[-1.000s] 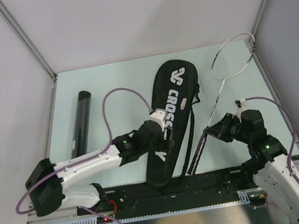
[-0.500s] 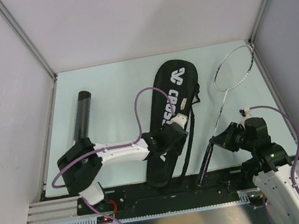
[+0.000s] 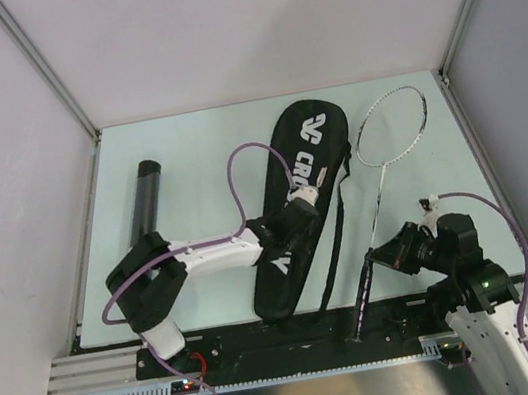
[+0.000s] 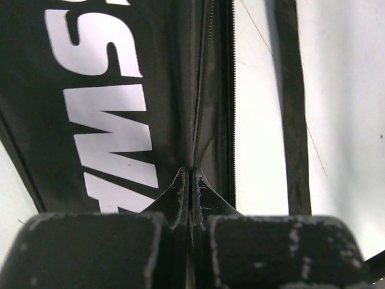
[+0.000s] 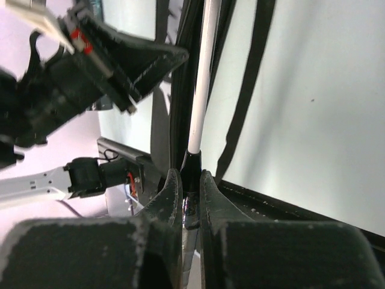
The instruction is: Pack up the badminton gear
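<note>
The long black "CROSSWAY" racket bag lies lengthwise mid-table. My left gripper is shut on a fold of the bag's fabric at its right edge, beside the zip. A silver-framed racket lies right of the bag, its head toward the back. My right gripper is shut on it where the white shaft meets the black handle. In the right wrist view the gripper clamps that black cone. The black tube lies at the left. No shuttlecocks show.
The bag's black strap trails on the table between bag and racket. A black front rail runs under the bag's near end and the racket handle. Grey enclosure walls and metal posts bound the table.
My left gripper has slid to the bag's right edge and closed on the fabric. My right arm has swung the racket: its head left the back right corner and now lies nearer the bag.
</note>
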